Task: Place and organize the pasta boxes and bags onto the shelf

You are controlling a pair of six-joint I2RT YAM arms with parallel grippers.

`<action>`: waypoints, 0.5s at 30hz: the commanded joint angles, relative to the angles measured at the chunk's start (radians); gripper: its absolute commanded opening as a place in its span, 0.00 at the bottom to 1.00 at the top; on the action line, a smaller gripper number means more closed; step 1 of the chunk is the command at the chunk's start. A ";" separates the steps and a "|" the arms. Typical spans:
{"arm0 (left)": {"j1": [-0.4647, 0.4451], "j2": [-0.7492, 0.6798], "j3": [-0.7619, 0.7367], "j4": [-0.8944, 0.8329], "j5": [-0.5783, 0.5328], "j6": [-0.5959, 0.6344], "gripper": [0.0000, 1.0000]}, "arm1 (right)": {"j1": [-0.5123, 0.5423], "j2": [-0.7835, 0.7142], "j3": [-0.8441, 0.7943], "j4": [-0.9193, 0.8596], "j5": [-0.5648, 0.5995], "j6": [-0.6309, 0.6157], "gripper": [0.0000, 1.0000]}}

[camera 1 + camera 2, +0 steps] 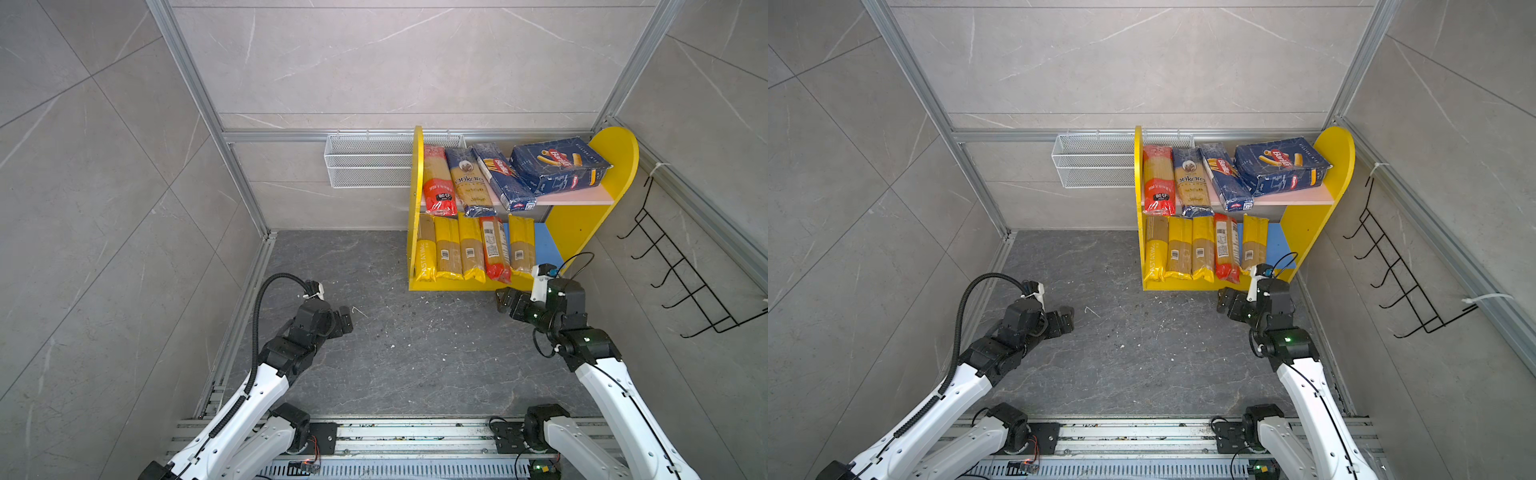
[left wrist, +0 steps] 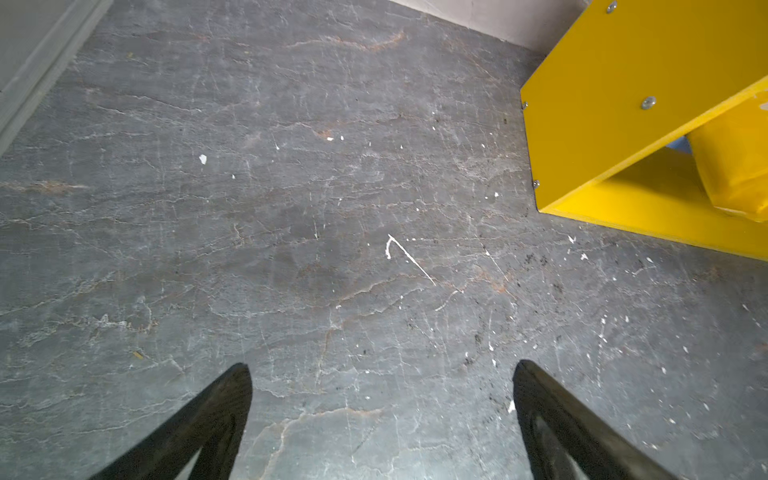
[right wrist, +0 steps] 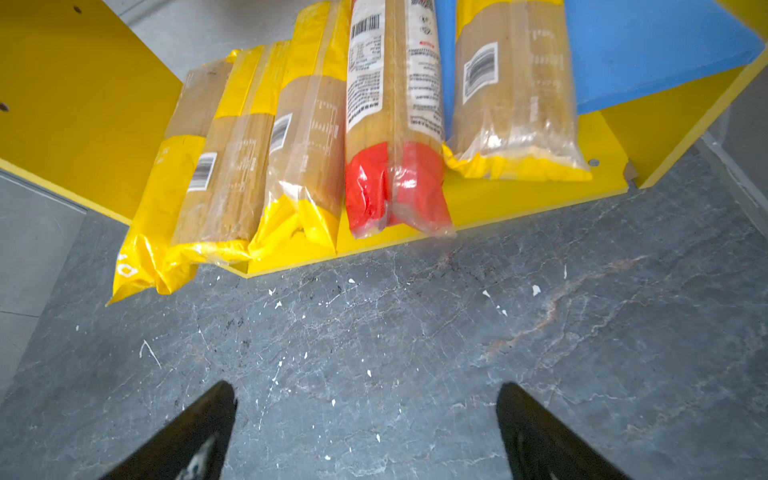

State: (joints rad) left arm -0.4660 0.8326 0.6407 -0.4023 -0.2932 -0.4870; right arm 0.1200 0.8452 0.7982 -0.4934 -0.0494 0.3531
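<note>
Red bag (image 3: 395, 183) end beyond shelf (image 3: 519, 195) edge

Just ahead of the right gripper (image 3: 365, 388) stands the shelf (image 1: 415, 187): five bags (image 1: 471, 253) side by side on its lower board (image 1: 544, 249), two more bags left of two boxes (image 1: 557, 166) on the upper board (image 1: 582, 198). The left gripper (image 2: 382, 365) sits well apart, leftward.

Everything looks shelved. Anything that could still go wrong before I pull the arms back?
1. The red-ended bag on the lower board pokes past the shelf's front edge, near the open right gripper; a swing could snag it.
2. The dark blue bag overhangs the upper board and might slide off.
</note>
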 commanded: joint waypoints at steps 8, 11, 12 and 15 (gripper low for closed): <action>-0.006 -0.030 -0.183 0.305 -0.231 0.223 1.00 | 0.262 -0.027 -0.201 0.219 0.217 -0.023 0.99; -0.005 -0.043 -0.227 0.413 -0.286 0.309 1.00 | 0.330 -0.039 -0.294 0.384 0.255 -0.061 1.00; -0.005 -0.043 -0.237 0.451 -0.305 0.345 1.00 | 0.344 -0.026 -0.316 0.437 0.267 -0.081 1.00; 0.005 -0.009 -0.257 0.557 -0.364 0.422 1.00 | 0.370 0.057 -0.333 0.537 0.303 -0.132 1.00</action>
State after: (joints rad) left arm -0.4671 0.8104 0.3878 -0.0349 -0.5510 -0.2005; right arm 0.4721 0.8547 0.4778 -0.1467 0.1810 0.2901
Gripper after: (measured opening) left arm 0.999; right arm 0.994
